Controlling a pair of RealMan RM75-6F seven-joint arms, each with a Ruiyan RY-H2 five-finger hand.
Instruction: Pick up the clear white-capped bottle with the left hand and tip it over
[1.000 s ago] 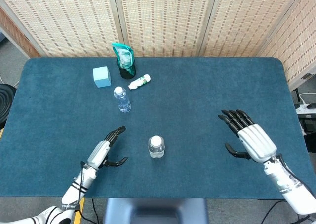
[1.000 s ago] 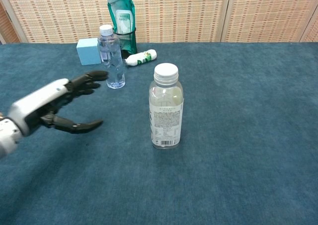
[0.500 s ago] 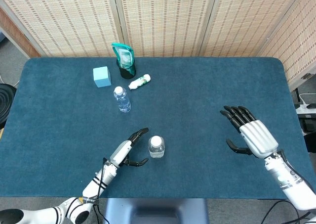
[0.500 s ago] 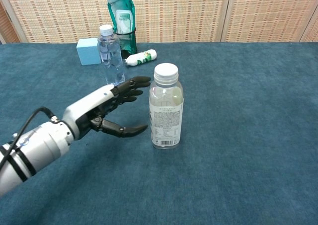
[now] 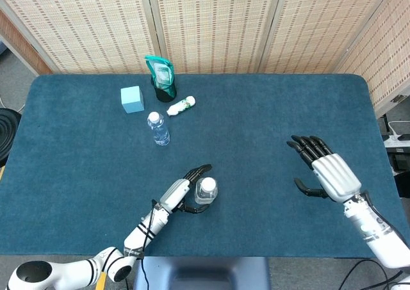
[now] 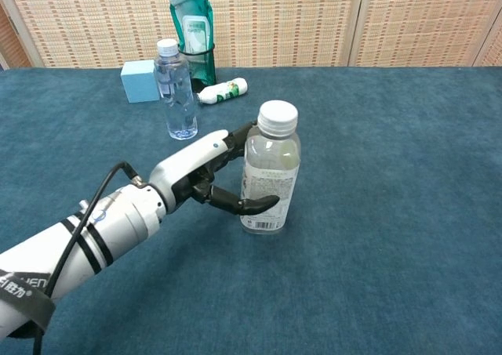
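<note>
The clear white-capped bottle (image 5: 206, 189) (image 6: 269, 171) stands near the front middle of the blue table (image 5: 256, 123), its base on the cloth and its top leaning to the right. My left hand (image 5: 182, 196) (image 6: 216, 175) wraps it from the left, with the thumb across the front of the label and the fingers behind. My right hand (image 5: 323, 171) hovers far to the right, fingers spread and holding nothing.
A second, slimmer clear bottle (image 5: 158, 128) (image 6: 176, 88) stands further back on the left. Behind it are a light blue cube (image 5: 132, 99) (image 6: 140, 81), a green pouch in a black holder (image 5: 162, 77) (image 6: 194, 34) and a small white bottle lying flat (image 5: 181, 105) (image 6: 223, 91).
My left hand slid right across the table and closed around the bottle, which now leans to the right. The right hand barely moved.
</note>
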